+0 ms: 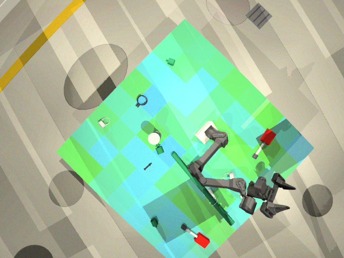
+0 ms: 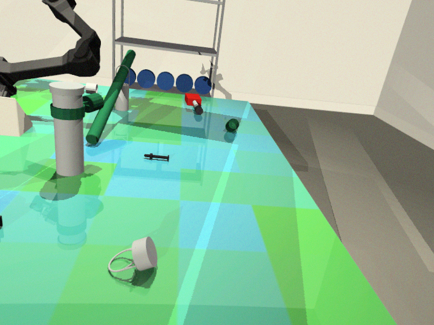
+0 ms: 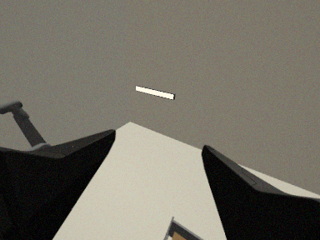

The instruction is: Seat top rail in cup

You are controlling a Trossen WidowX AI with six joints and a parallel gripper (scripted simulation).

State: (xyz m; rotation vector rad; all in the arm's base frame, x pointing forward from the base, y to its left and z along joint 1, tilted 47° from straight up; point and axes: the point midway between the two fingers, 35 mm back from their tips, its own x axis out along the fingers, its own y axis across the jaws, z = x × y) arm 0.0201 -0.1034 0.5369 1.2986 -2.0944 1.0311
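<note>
The dark green rail (image 1: 181, 163) (image 2: 108, 97) lies slanted. Its upper part passes through the loop cap on the small grey post (image 2: 122, 101). Its lower cut end (image 2: 93, 137) hangs near the mat, below and beside the green rail-end cup (image 1: 159, 150) (image 2: 93, 101), not inside it. The cup hangs on the green brace band (image 2: 67, 112), high on the big grey post (image 1: 153, 138) (image 2: 69, 144), just under the post's cap. My gripper (image 1: 290, 197) (image 3: 159, 142) is open and empty. It is past the mat's edge, far from the rail, and points upward.
On the mat lie a spare white loop cap (image 1: 103, 122) (image 2: 144, 254), a black bolt (image 1: 147, 166) (image 2: 156, 156), spare green cups (image 1: 171, 61) (image 2: 231, 124), a loose band ring (image 1: 141, 99) and two red-handled tools (image 1: 268, 136) (image 1: 201, 238). A shelf rack (image 2: 166, 45) stands at the wall.
</note>
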